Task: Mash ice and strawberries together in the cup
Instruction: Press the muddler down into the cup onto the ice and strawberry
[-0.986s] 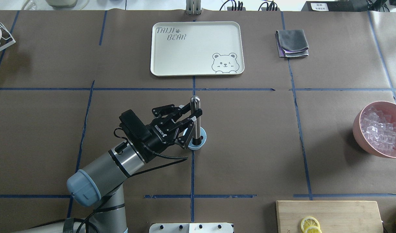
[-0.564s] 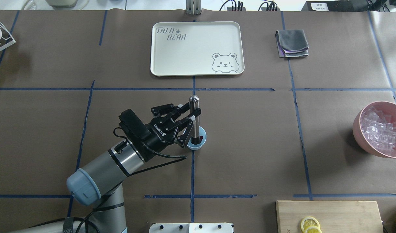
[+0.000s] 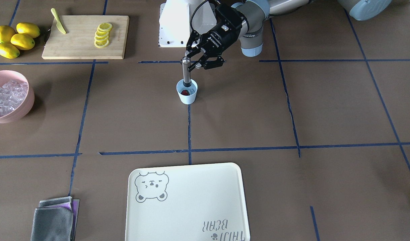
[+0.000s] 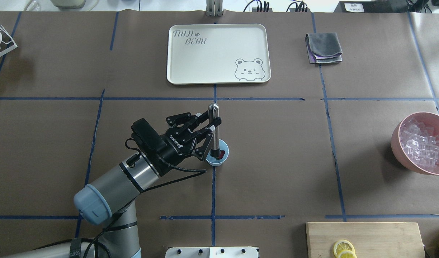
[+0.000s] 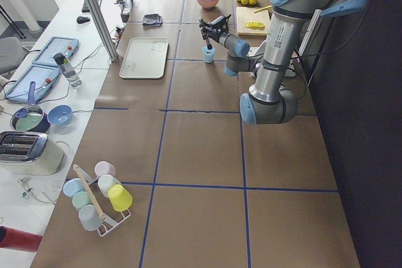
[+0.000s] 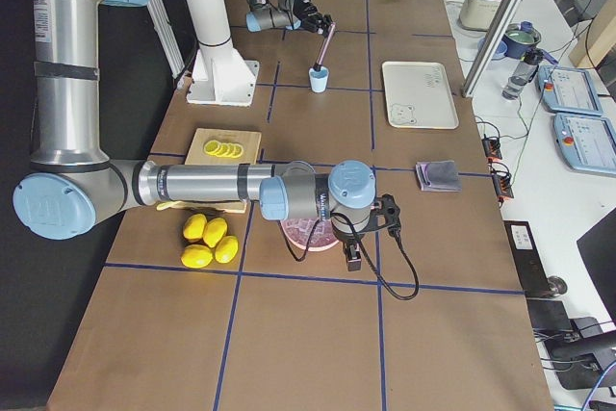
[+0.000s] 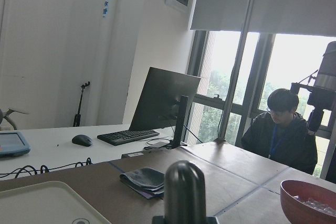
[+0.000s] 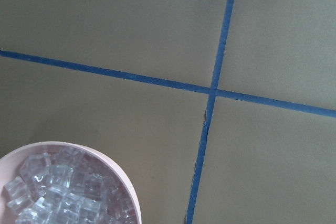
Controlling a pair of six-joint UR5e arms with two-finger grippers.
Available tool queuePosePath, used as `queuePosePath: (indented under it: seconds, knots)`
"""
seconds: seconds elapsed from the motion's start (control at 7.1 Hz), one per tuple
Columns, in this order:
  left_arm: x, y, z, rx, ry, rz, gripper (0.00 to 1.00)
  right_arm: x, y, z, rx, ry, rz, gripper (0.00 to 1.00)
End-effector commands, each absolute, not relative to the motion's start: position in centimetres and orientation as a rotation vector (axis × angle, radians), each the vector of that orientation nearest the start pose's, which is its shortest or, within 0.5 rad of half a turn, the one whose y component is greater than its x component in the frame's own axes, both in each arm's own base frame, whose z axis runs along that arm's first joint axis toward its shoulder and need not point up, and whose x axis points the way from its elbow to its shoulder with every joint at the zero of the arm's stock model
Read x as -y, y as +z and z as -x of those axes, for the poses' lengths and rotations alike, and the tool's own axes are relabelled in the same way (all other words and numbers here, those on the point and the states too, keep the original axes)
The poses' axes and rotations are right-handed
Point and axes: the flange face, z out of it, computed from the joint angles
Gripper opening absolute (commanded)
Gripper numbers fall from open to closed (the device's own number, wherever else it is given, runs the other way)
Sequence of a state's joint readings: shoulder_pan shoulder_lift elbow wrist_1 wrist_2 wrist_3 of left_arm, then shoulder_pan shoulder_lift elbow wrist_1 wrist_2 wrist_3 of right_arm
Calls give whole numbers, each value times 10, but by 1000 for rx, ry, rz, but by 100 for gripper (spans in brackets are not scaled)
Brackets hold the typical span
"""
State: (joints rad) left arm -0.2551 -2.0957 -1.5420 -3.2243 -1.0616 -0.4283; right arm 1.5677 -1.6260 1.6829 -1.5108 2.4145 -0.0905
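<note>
The pale-blue cup [image 4: 223,162] stands near the table's middle and also shows in the front view [image 3: 187,97]. My left gripper [image 4: 212,126] is shut on a metal muddler [image 4: 215,138] that stands nearly upright with its foot inside the cup. A dark-red strawberry piece [image 4: 223,154] lies in the cup beside the muddler's foot [image 3: 184,92]. I cannot make out ice in the cup. Ice cubes [image 4: 422,145] fill the pink bowl [image 4: 396,140] at the right edge. My right gripper [image 6: 352,257] hovers over that bowl; it is open.
A cream bear tray [image 4: 218,53] lies beyond the cup, with a folded grey cloth [image 4: 324,47] to its right. A cutting board [image 3: 85,31] holds lemon slices [image 3: 102,34] and a knife [image 3: 58,16], with whole lemons [image 3: 14,38] beside it. A cup rack [image 5: 97,196] stands at the far left end.
My left gripper has shifted slightly left and away with the muddler. The muddler's foot has moved leftward in the cup, and the strawberry piece shows more on the cup's right side.
</note>
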Motion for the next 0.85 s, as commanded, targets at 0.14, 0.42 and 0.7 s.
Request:
queuePosePath:
  seconds: [0.14, 0.42, 0.7]
  knots:
    - [327, 227, -524, -1337, -22, -1521, 0, 476, 618, -57, 838, -137, -146, 99]
    - [324, 225, -526, -1344, -22, -1518, 0, 476, 618, -57, 838, -136, -145, 99]
    - [322, 227, -529, -1344, -19, -1512, 0, 477, 619, -58, 836, -137, -144, 99]
